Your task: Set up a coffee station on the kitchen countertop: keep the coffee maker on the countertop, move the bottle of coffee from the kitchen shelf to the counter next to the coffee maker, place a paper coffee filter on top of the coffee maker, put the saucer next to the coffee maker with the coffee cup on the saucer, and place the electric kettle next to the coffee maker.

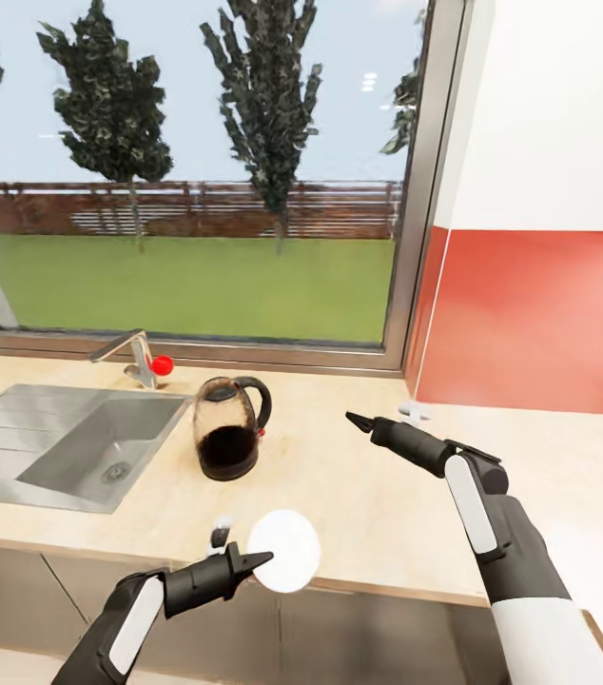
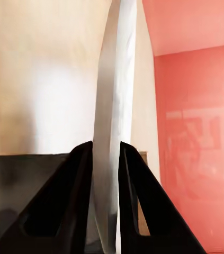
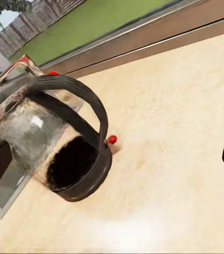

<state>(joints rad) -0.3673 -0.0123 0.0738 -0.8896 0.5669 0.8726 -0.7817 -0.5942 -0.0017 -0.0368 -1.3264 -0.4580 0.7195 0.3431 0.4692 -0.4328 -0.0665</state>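
My left gripper (image 1: 249, 563) is shut on the rim of the white saucer (image 1: 287, 550), holding it over the front edge of the kitchen countertop (image 1: 359, 514). In the left wrist view the saucer (image 2: 114, 121) stands edge-on between the fingers (image 2: 80, 180). The glass electric kettle (image 1: 230, 428) stands upright right of the sink; it also appears in the right wrist view (image 3: 53, 137). My right gripper (image 1: 357, 421) hovers open to the kettle's right, empty. A small white piece, probably part of my left arm (image 1: 218, 533), sits by the saucer. The paper coffee filter (image 1: 413, 411) is out of view. Coffee maker and bottle are out of view.
An inset steel sink (image 1: 64, 442) with a faucet (image 1: 135, 357) and a red knob occupies the left of the worktop. A large window runs behind it. A red back panel (image 1: 539, 323) closes the right side.
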